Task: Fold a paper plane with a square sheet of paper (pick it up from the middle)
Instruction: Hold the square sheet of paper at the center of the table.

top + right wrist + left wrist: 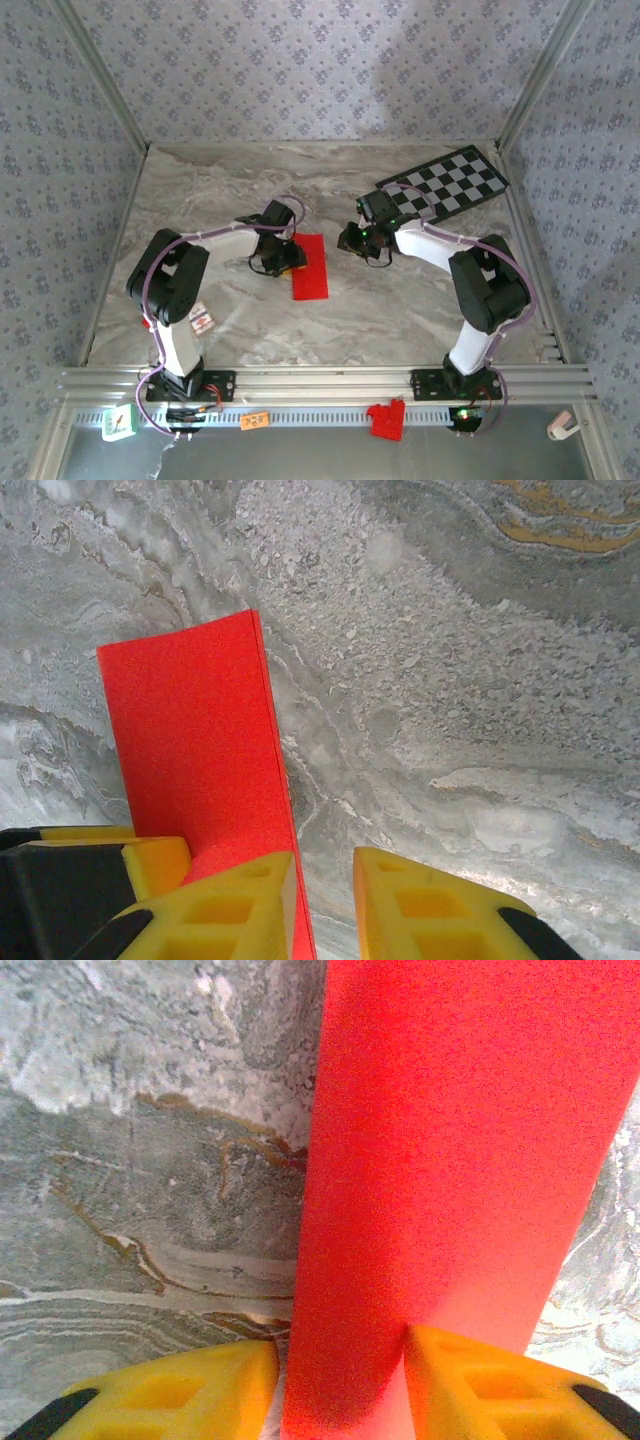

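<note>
Item: square sheet of paper point(311, 268), red, folded to a narrow strip, flat at table point(400, 320) centre.
Left gripper point(342, 1365): at the strip's 9 o'clock edge, jaws apart, one finger resting on paper.
Right gripper point(325, 880): at 2 o'clock, jaws slightly apart, empty.
Risk: the resting finger may drag the thin strip, skewing the crease.

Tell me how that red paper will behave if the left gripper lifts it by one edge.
Likely floppy: the red paper lies thin and flat on the table, so a lifted edge would probably droop. It looks very light, and could slide rather than lift if the left gripper only nudges it.
</note>
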`<state>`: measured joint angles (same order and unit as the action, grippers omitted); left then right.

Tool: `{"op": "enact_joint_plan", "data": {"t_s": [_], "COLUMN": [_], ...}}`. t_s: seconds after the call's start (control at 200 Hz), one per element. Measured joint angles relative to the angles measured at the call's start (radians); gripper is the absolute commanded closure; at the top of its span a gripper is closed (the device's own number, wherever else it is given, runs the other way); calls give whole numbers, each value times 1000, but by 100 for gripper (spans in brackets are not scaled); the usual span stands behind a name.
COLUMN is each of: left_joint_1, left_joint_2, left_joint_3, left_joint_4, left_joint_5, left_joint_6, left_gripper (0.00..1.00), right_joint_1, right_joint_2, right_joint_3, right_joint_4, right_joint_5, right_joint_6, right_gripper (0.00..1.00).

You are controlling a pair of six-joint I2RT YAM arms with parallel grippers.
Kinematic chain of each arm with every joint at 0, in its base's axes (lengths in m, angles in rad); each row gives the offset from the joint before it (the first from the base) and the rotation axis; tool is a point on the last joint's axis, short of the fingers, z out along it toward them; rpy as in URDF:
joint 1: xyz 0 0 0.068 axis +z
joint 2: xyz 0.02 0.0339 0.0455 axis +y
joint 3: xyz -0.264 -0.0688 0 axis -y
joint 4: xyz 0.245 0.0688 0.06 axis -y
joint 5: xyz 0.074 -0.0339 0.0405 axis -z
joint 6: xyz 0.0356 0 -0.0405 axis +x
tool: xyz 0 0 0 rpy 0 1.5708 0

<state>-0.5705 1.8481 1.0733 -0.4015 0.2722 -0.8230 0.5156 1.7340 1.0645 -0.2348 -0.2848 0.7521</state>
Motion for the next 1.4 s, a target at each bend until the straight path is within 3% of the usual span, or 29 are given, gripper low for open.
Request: {"op": "enact_joint_plan", "data": {"t_s": [0.445, 0.86, 1.399], "left_joint_1": [-6, -6, -6], "left_joint_2": [2, 5, 4], "left_joint_3": [-1, 0, 6], "left_joint_4": [1, 0, -9], "left_joint_5": [-11, -11, -10], "left_joint_6": [-2, -2, -1], "left_gripper": [57, 57, 55], "right_joint_1": [32, 84, 85], "right_joint_2": [56, 159, 222], "right_joint_3": [2, 41, 75], "right_joint_4": [56, 90, 47], "right_joint_5": [-89, -203, -208], "right_joint_6": [3, 3, 2], "right_gripper": [77, 85, 86]}}
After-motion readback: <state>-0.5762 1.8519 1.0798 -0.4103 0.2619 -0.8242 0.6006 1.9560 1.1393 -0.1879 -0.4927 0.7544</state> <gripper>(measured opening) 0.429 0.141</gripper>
